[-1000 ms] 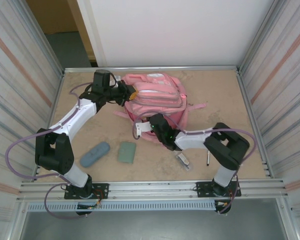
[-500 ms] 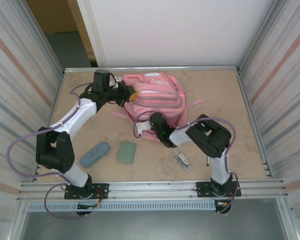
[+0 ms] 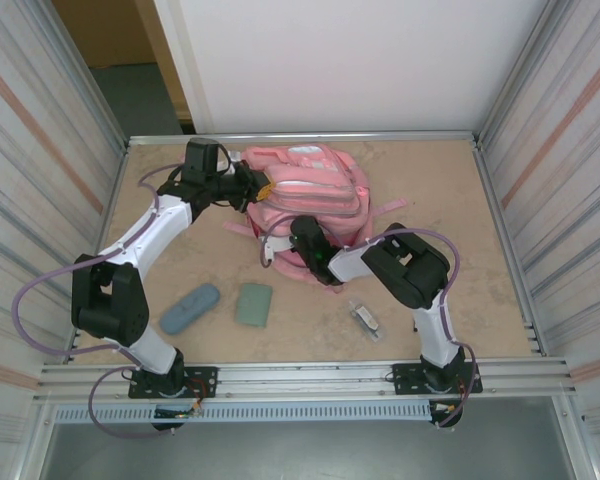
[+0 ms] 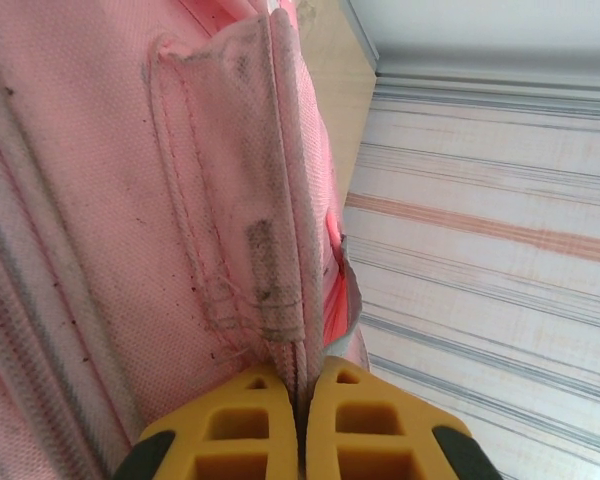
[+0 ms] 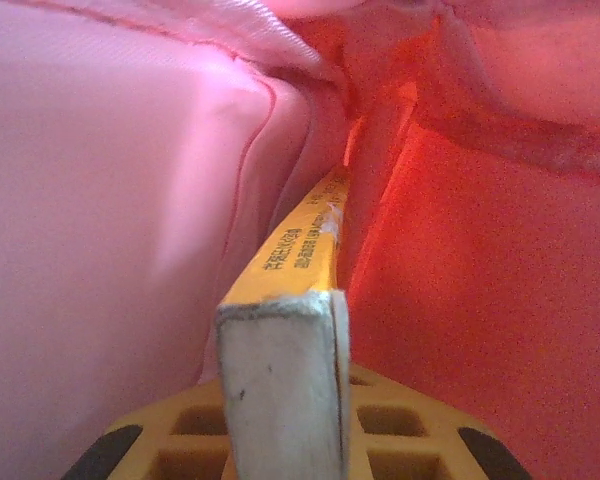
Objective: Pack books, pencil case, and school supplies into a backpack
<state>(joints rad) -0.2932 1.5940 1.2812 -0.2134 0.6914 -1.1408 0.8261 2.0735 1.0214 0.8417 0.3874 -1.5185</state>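
Setting: beige speckled surface [image 3: 450,230], striped walls at 3 and 9 o'clock, white panel at 12.
Bag: pink backpack [image 3: 315,180], lying at 12 o'clock of the surface.
Holder: left pincer [image 4: 302,395] at the bag's 9 o'clock edge, clamped tight on a fold of pink fabric beside a seam, apparently holding the mouth up.
Loader: right pincer [image 5: 285,400] reaching in from the bag's 7 o'clock side, closed on the orange-yellow book [image 5: 302,250], narrow edge forward, far end already between glowing pink inner walls.
Stage: judged mid-insertion of this book; not yet released.
Waiting: blue-grey pencil case [image 3: 190,308] at 8 o'clock, sage-green book [image 3: 253,304] just beside it at 7 o'clock, clear-and-grey item [image 3: 365,320] at 5 o'clock, all apart from the bag.
Risk one: leading corner catching on the inner fold ahead, buckling the thin book or shoving the whole bag toward 12 o'clock.
Risk two: fabric slipping out of the holding pincer, dropping the mouth onto the book.
Risk three: letting go too shallow, leaving the book half out and blocking later items.
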